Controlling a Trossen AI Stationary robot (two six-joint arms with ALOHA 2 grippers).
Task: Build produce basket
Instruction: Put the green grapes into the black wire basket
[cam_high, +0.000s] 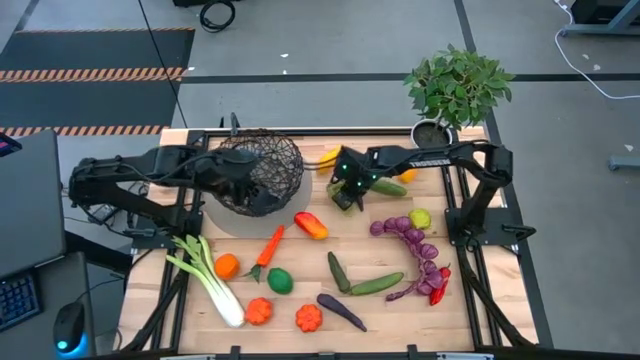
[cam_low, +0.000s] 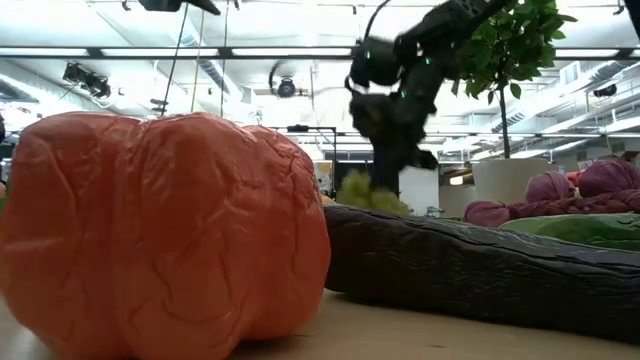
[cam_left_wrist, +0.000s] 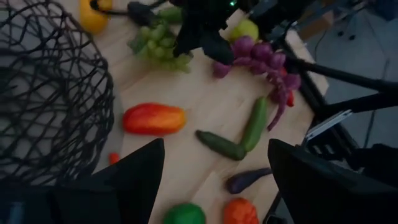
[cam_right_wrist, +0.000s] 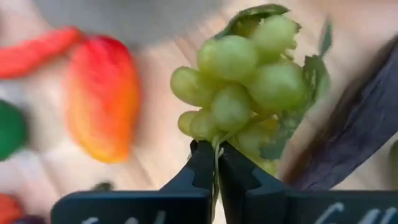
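The dark wire-mesh basket (cam_high: 262, 168) sits tilted over a round grey mat (cam_high: 225, 218) at the far left. My left gripper (cam_high: 232, 185) is above the basket, and its open fingers (cam_left_wrist: 214, 146) have nothing between them. My right gripper (cam_high: 346, 196) is shut on a bunch of green grapes (cam_right_wrist: 249, 87) right of the basket. In the low view the bunch (cam_low: 370, 190) hangs under the gripper, with its bottom hidden by an aubergine. The other produce lies loose on the wooden table. My right gripper pinches a thin green stalk or leaf edge (cam_right_wrist: 216, 146) at the near end of the grape bunch, only at its fingertips. The fingers slant down from the table's right. The bunch hangs below them; I cannot tell if it is clear of the table. I cannot tell whether my left gripper touches the basket's mesh wall.
A red-yellow fruit (cam_high: 311, 225), carrot (cam_high: 268, 248), leek (cam_high: 205, 275), orange (cam_high: 226, 265), lime (cam_high: 280, 281), two cucumbers (cam_high: 360, 280), an aubergine (cam_high: 341, 311) and a string of purple onions (cam_high: 410, 235) lie across the near half. A potted plant (cam_high: 455, 90) stands at the far right corner.
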